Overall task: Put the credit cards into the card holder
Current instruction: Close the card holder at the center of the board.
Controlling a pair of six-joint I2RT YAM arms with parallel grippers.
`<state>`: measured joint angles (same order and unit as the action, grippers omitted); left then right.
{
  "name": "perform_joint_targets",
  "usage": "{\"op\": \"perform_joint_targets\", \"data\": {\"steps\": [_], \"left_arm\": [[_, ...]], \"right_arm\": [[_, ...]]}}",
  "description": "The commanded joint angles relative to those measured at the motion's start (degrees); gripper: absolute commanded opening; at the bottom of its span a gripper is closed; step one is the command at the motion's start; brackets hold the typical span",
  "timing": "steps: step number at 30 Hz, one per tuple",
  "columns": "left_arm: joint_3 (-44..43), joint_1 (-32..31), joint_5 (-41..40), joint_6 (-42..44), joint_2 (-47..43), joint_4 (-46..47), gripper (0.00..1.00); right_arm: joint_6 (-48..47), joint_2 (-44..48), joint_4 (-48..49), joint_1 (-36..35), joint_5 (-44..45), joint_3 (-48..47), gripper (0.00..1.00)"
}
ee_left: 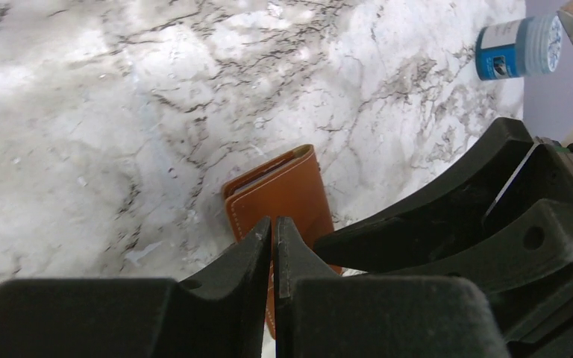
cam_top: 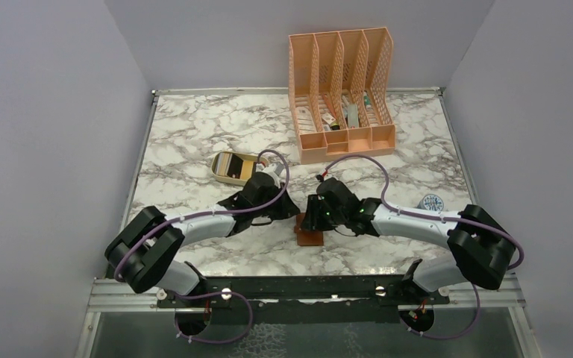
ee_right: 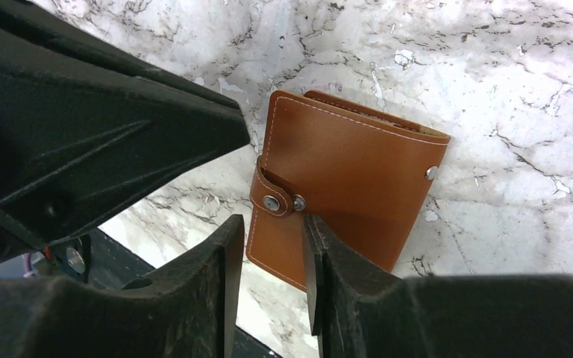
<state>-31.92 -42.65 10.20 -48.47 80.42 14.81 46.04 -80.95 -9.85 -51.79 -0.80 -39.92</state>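
The card holder [ee_right: 343, 171], a brown leather wallet, lies folded shut on the marble with its snap tab [ee_right: 274, 198] wrapped over one edge. It also shows in the left wrist view [ee_left: 287, 190] and from above [cam_top: 310, 238]. My right gripper [ee_right: 271, 224] is open just above the wallet's near corner, gripping nothing. My left gripper [ee_left: 272, 221] is shut with nothing visible in it and hovers over the wallet's edge, beside the right one [cam_top: 307, 221]. The credit cards [cam_top: 231, 163] lie in a small beige oval tray behind the left arm.
A peach four-slot file organiser [cam_top: 343, 89] stands at the back. A small blue-and-white jar [cam_top: 430, 203] sits to the right, also seen in the left wrist view [ee_left: 513, 48]. The beige tray [cam_top: 221, 177] is just beyond the left gripper [cam_top: 289, 212]. The table's near edge lies close to the wallet.
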Motion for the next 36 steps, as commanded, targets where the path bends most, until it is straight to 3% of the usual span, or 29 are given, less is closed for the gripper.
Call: {"op": "perform_joint_targets", "data": {"steps": [1, 12, 27, 36], "left_arm": [[-1.3, 0.0, 4.6, 1.4, 3.2, 5.3, 0.09], [1.8, 0.0, 3.4, 1.5, 5.9, 5.9, 0.08], [3.2, 0.0, 3.5, 1.0, 6.1, 6.0, 0.07], [4.0, 0.2, 3.4, 0.5, 3.1, 5.3, 0.08]], "right_arm": [[1.3, -1.0, 1.7, -0.3, -2.0, -0.5, 0.38], [1.4, -6.2, -1.8, -0.5, 0.0, -3.3, 0.40], [0.6, -12.5, -8.9, -3.4, 6.3, -8.6, 0.23], [0.9, -11.1, -8.8, -3.9, 8.2, -8.2, 0.12]]}}
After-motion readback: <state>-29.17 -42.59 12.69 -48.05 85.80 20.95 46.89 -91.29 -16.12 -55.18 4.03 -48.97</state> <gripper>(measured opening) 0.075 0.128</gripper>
